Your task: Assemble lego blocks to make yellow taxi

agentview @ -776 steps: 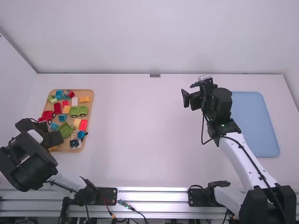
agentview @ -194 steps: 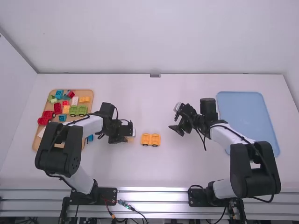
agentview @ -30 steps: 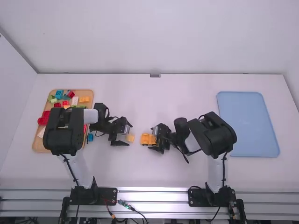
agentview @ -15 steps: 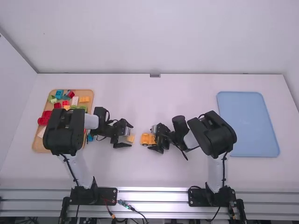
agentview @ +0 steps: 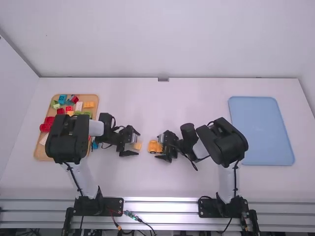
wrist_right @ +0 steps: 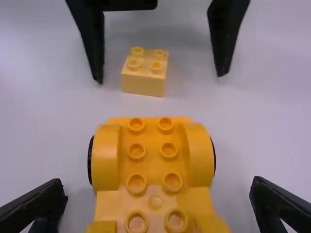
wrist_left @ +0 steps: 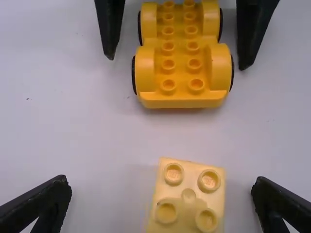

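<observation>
"Yellow chassis [agentview: 153,146], location?"
"On bench [agentview: 167,108], just below frame centre. Right gripper [agentview: 158,146]: jaws wide open around it, empty."
"Left gripper [agentview: 136,142]?"
"Jaws wide open either side of small yellow block [agentview: 138,146], empty."

This looks like a robotics lab, since two robot arms [agentview: 68,139] stand at a metal rail [agentview: 162,207] along a white table [agentview: 162,103], with wires [agentview: 147,224] and a small circuit board [agentview: 131,215] between them and plain white walls [agentview: 162,39] around.
</observation>
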You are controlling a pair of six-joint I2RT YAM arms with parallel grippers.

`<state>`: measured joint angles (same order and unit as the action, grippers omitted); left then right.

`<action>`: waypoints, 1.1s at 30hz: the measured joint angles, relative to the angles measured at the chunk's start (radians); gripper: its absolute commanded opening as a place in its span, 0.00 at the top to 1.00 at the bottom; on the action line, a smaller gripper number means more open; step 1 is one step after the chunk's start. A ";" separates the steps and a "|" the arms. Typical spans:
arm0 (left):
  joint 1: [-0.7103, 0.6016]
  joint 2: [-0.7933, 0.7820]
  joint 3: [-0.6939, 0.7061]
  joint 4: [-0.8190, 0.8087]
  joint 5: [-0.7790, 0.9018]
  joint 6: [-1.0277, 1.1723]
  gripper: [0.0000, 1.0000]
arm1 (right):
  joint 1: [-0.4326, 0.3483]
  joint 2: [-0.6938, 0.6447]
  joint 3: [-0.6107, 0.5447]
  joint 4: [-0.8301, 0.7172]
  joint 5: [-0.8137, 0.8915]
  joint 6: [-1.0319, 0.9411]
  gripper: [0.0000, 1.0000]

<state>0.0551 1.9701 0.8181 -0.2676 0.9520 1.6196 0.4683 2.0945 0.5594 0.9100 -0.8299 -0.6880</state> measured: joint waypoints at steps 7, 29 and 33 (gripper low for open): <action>-0.002 0.000 0.063 -0.158 -0.006 0.060 0.01 | -0.008 0.000 -0.001 0.001 0.004 0.000 0.22; -0.047 0.000 0.061 -0.115 -0.039 0.017 0.03 | -0.008 0.000 0.066 -0.152 -0.041 -0.056 0.29; -0.047 0.000 0.080 -0.124 -0.056 -0.007 0.01 | -0.008 0.000 0.045 -0.116 -0.034 -0.053 0.28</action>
<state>0.0082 1.9701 0.8986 -0.3920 0.8959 1.6127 0.4599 2.0941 0.6044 0.7944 -0.8642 -0.7414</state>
